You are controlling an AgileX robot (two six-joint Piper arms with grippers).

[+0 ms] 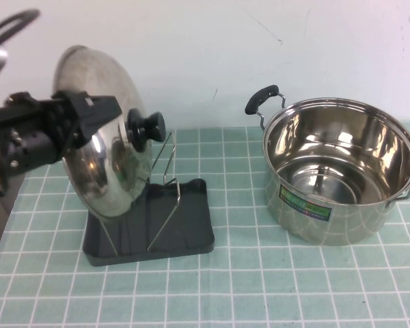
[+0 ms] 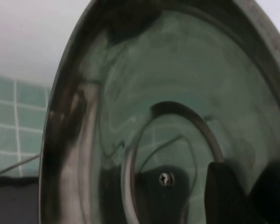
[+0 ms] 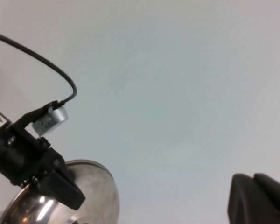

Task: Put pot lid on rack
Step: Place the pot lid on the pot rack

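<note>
One lid (image 1: pixel 104 174), left gripper (image 1: pixel 101 109); right (image 3: pixel 259 199) aloft.

High view looks down; left wrist hugs the pot lid (image 2: pixel 168 116), shared

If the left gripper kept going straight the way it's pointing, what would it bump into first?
The left gripper reaches in from the left, shut on the shiny round steel pot lid, so the lid itself is first. Further on, probably the open steel pot on the right; depth is unclear. The right gripper is raised, facing the wall.
</note>
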